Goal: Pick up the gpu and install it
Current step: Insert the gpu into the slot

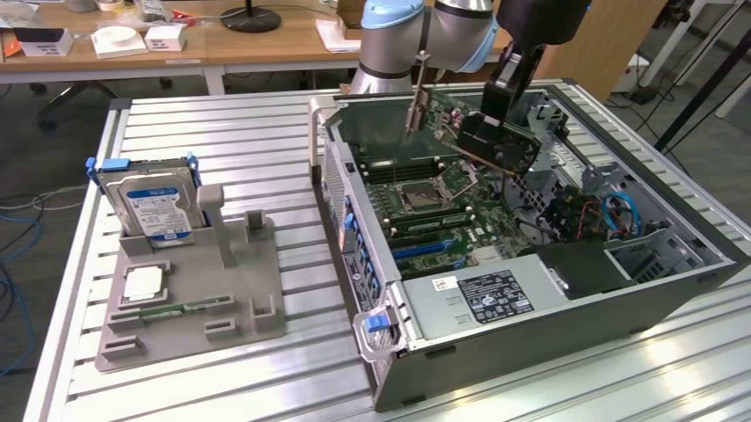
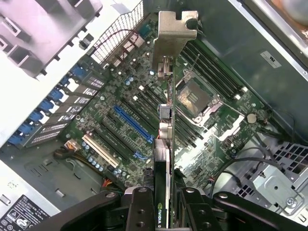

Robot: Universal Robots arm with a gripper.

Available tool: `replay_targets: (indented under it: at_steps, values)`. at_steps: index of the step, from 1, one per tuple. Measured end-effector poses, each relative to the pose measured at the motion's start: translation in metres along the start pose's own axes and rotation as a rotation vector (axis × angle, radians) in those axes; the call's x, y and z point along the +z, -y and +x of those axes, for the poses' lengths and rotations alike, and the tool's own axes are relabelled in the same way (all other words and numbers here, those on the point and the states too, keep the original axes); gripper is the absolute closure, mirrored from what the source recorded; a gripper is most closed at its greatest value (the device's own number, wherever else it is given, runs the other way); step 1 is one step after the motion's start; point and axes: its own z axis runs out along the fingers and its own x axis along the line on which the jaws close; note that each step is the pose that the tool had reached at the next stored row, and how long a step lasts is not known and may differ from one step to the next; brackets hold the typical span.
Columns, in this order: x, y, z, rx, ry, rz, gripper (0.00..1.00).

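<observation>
Gpu (image 1: 499,145) hangs upright over the motherboard (image 2: 120,110) inside the case (image 1: 528,352), gripper (image 2: 163,207) jaws pinching its upper edge; a clean seating likely needs it kept plumb, its lower edge lined along the blue slot (image 2: 132,126) and its bracket (image 2: 173,33) toward the case's slotted wall

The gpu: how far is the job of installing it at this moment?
Done: the thin black circuit card with a silvery end bracket is lifted, away from the grey plastic holder. In hand: the black gripper is shut on it above the green motherboard in the open grey computer case. Left: it sits in no slot yet.
</observation>
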Motion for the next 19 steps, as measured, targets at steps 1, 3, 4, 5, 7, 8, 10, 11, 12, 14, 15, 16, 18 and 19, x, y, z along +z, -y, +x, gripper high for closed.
replay_targets:
  at_steps: [1,3,4,5,7,8,10,11,12,14,15,16,18,19]
  values:
    - [0.0,0.0,0.0,-0.005,-0.0001,-0.0001,0.74]
    - [0.0,0.0,0.0,-0.015,-0.0003,-0.0003,0.74]
    - [0.0,0.0,0.0,-0.019,-0.0004,-0.0005,0.74]
    - [0.0,0.0,0.0,-0.024,-0.0005,-0.0006,0.74]
    - [0.0,0.0,0.0,-0.034,-0.0007,-0.0008,0.74]
    - [0.0,0.0,0.0,-0.039,-0.0008,-0.0009,0.74]
    - [0.0,0.0,0.0,-0.049,-0.001,-0.0012,0.74]
    - [0.0,0.0,0.0,-0.054,-0.0011,-0.0013,0.74]
    - [0.0,0.0,0.0,-0.058,-0.0012,-0.0014,0.74]
    - [0.0,0.0,0.0,-0.068,-0.0014,-0.0017,0.74]
    - [0.0,0.0,0.0,-0.073,-0.0015,-0.0018,0.74]
    - [0.0,0.0,0.0,-0.078,-0.0015,-0.0019,0.74]
    - [0.0,0.0,0.0,-0.087,-0.0017,-0.0022,0.74]
    - [0.0,0.0,0.0,-0.091,-0.0018,-0.0023,0.74]
